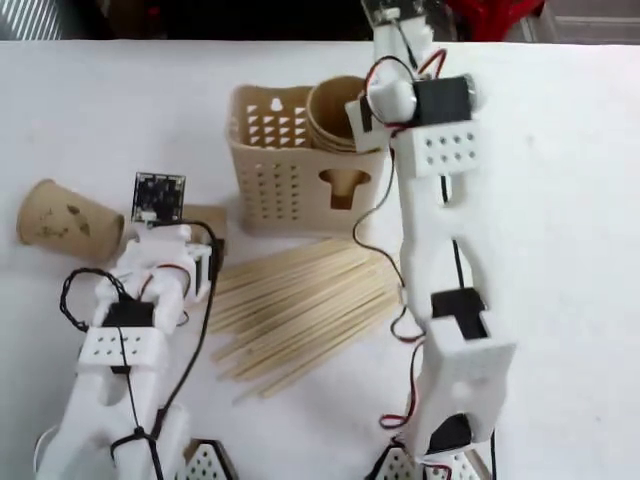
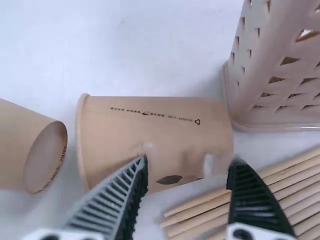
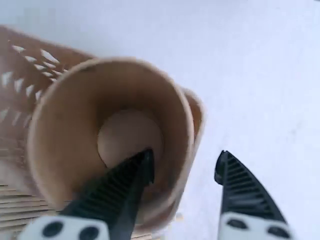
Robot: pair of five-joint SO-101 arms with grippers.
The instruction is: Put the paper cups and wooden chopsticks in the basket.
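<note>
**Bench inspection**

1. Basket (image 1: 290, 175): stands upright on the white bench (image 1: 560, 150), toward its far side.
2. Stacked paper cups (image 1: 335, 115): these stand mouth-up inside the basket, at the end nearer the right arm (image 1: 440, 250). The right wrist view shows at least 2 nested rims.
3. Right jaws: released and positioned over the stack. 1 finger (image 3: 120, 190) hangs inside the mouth of the top cup and the other is outside its wall. The rim lies between them, with slack on the outer side. Nothing is clamped.
4. Near cup (image 2: 150, 132): lies on its side on the bench just beside the foot of the basket, with its mouth turned away from the basket.
5. Left jaws: released and spread wide just short of the near cup's side wall. 1 fingertip sits at the wall, but I cannot tell whether it touches. The left arm (image 1: 120, 340) is low over the bench.
6. Far cup (image 1: 65, 220): lies on its side on the bench, on the other side of the near cup from the basket.
7. Wooden chopsticks (image 1: 300, 300): lie flat on the bench in a loose, fanned pile in front of the basket, between the 2 arms. Some ends lie close beside the near cup.
</note>
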